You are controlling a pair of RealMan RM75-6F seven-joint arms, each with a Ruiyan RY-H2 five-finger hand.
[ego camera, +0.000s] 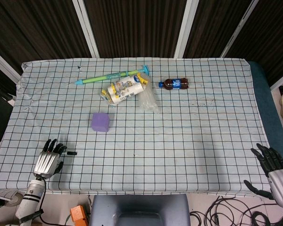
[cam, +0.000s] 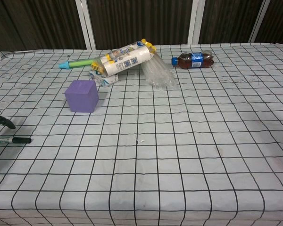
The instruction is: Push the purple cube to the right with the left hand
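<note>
From the head view, the purple cube (ego camera: 100, 122) sits on the checked table (ego camera: 179, 141), left of centre. The left hand (ego camera: 49, 160) rests near the front-left edge, fingers apart, well apart from the cube; the right hand (ego camera: 273, 170) is at the front-right corner, fingers spread, empty. From the chest view, only the left hand's fingertips (cam: 1, 123) show at the left edge, and the cube (cam: 81, 96) stands just in front of a packet (cam: 125, 59). An off-centre push could spin the cube toward the packet.

The purple cube (ego camera: 100, 122) stands on the table (ego camera: 203, 141), left of its middle. The left hand (ego camera: 49, 159) rests near the front-left corner, the right hand (ego camera: 273, 167) at the front-right corner, fingers apart.

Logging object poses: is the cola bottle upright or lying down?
Lying down. The bottle rests on its side on the table, blue cap pointing toward the robot's left, clear of both hands.
</note>
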